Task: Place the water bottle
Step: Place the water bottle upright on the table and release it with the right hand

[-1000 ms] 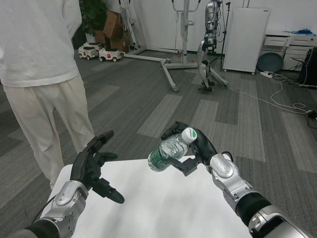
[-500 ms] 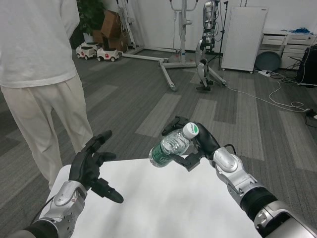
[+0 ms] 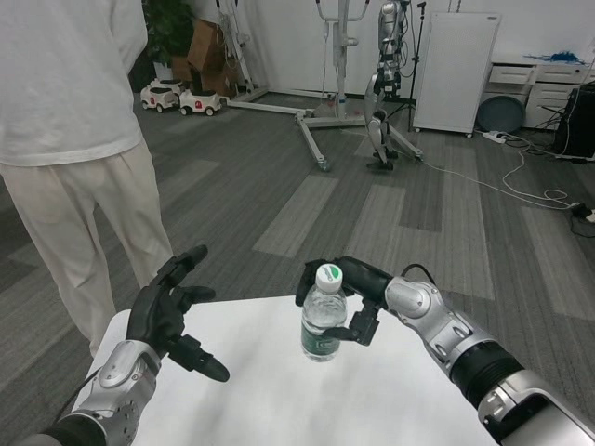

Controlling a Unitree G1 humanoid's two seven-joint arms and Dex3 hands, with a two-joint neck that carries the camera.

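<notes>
Bottle attitude: water bottle (image 3: 324, 321) now upright; 0.5 s ago tilted and raised.
Location: base at counter (image 3: 279, 390) far edge.
Right hand (image 3: 358, 302): fingers wrapped around bottle.
Left hand (image 3: 167, 316): fingers spread, empty.
Status: release pending.

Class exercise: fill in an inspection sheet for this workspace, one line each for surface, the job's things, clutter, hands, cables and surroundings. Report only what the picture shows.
Surface: white table, bare around the bottle.
Job's things: water bottle, upright near the table's far edge, white cap on, green label; whether its base touches the table cannot be told.
Clutter: nothing seen on the table.
Hands: right hand holds the bottle, fingers wrapped round its body; left hand holds nothing, fingers spread, at the table's left side.
Cables: loose cables trail over the floor at far right.
Surroundings: person standing by the table's left corner; metal stand frame, white cabinet, small toy cars.
</notes>
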